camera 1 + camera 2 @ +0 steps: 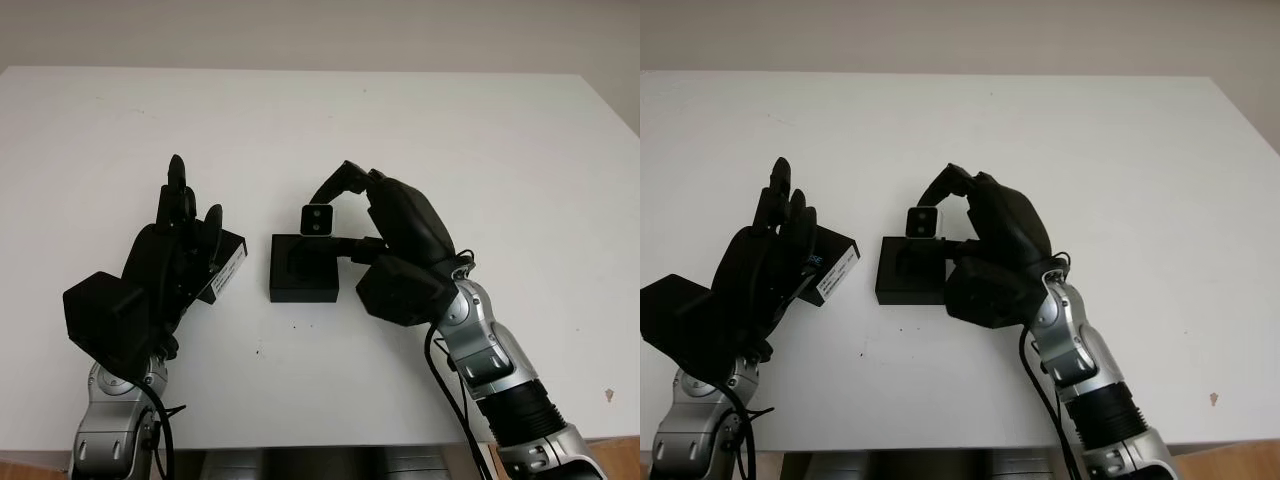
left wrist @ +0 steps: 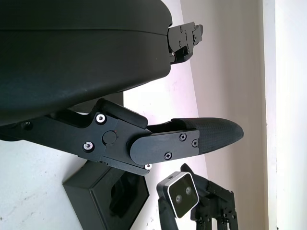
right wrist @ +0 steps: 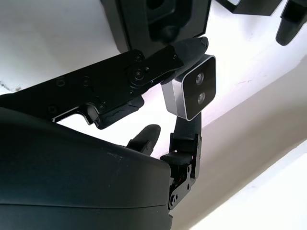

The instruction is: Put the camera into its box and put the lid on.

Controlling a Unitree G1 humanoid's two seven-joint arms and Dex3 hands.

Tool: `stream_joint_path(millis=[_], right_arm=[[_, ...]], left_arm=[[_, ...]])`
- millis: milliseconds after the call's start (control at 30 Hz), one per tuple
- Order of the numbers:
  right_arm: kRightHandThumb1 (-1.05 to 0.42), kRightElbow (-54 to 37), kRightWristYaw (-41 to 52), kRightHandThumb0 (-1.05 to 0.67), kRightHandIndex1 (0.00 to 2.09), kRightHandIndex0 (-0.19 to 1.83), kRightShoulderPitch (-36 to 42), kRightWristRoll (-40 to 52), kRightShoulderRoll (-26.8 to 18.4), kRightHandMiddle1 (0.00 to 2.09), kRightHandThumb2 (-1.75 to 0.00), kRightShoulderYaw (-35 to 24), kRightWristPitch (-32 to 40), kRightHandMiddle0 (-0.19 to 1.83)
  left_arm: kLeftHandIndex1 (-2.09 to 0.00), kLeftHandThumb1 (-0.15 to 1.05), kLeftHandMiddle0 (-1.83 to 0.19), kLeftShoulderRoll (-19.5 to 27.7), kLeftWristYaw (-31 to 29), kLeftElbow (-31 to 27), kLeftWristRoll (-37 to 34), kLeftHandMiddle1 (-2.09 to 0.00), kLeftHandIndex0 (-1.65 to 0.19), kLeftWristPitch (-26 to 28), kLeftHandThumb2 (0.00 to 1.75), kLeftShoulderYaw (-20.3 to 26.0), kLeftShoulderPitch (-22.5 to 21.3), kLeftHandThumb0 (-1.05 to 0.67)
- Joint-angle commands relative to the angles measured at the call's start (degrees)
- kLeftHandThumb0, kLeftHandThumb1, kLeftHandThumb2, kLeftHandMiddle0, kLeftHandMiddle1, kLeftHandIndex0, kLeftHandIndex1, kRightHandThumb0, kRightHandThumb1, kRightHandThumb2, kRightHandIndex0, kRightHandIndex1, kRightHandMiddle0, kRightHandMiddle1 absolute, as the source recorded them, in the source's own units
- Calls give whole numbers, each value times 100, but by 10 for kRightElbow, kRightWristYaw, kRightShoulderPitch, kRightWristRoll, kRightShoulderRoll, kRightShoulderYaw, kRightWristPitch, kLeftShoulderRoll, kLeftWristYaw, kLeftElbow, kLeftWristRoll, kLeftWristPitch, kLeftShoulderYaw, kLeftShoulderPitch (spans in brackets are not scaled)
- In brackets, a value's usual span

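Left robot hand (image 1: pixel 175 240) over the black lid (image 1: pixel 222 262) on the white bench (image 1: pixel 480 150), left of centre; whether it grips the lid, cannot tell. Open black box (image 1: pixel 303 268) sits mid-bench, just right of the lid. Right robot hand (image 1: pixel 345 205) clamped on the small silver camera (image 1: pixel 318 220), held above the box's far edge.
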Motion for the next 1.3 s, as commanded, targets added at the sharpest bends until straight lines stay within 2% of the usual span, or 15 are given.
stream_joint_path(millis=[0, 533, 800, 1267], right_arm=[[-94, -3, 8, -44, 44, 34, -8, 15, 5, 146, -5, -8, 7, 44], [-96, -10, 76, -45, 28, 36, 11, 107, 25, 152, -5, -19, 43, 41], [-97, 16, 96, -48, 23, 35, 31, 145, 32, 156, -6, -18, 6, 41], [-100, 35, 78, -50, 18, 34, 57, 124, 36, 158, -6, 0, -33, 37]], left_arm=[[0, 105, 19, 5, -1, -7, 0, 0, 19, 0, 55, 2, 3, -75], [0, 105, 19, 2, -1, -10, -1, 0, 19, 1, 55, 0, 3, -74], [0, 105, 19, 4, -2, -11, -2, 0, 19, 5, 55, 2, 6, -74], [0, 105, 19, 4, -3, -9, -2, 0, 19, 1, 55, 2, 5, -75]])
